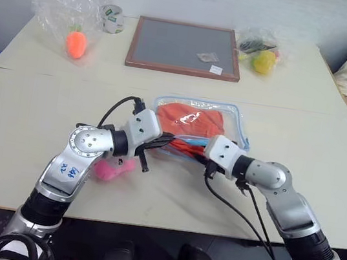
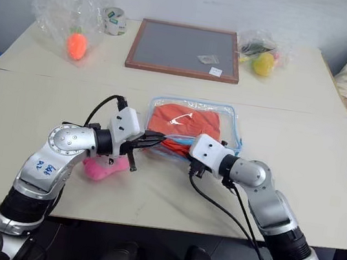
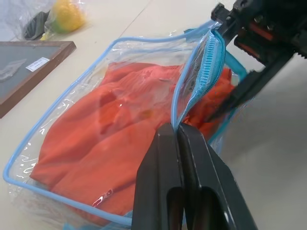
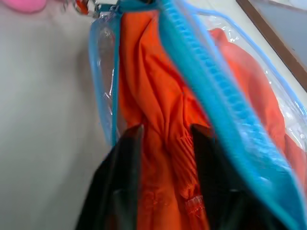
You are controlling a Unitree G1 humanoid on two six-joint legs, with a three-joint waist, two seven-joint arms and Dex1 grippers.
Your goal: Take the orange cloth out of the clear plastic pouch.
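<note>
**Both grippers at pouch mouth**

Clear plastic pouch (image 1: 200,124) lies mid-table, orange cloth (image 3: 120,129) inside. Left gripper (image 3: 178,128) pinched tight on the blue zipper edge. Right gripper (image 4: 165,132) part-open, fingers straddling a cloth fold at the opening.

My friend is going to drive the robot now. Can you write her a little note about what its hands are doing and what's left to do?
Left end effector: shut, pinching the blue zipper edge of the pouch and holding the mouth open.
Right end effector: fingers apart, at the pouch mouth, one on each side of a fold of the orange cloth; not clamped yet.
Things: the pouch lies on the table in front of the robot, with the cloth inside it.
Done: pouch opened.
Left: close on the cloth and pull it out while the left keeps hold of the edge.
</note>
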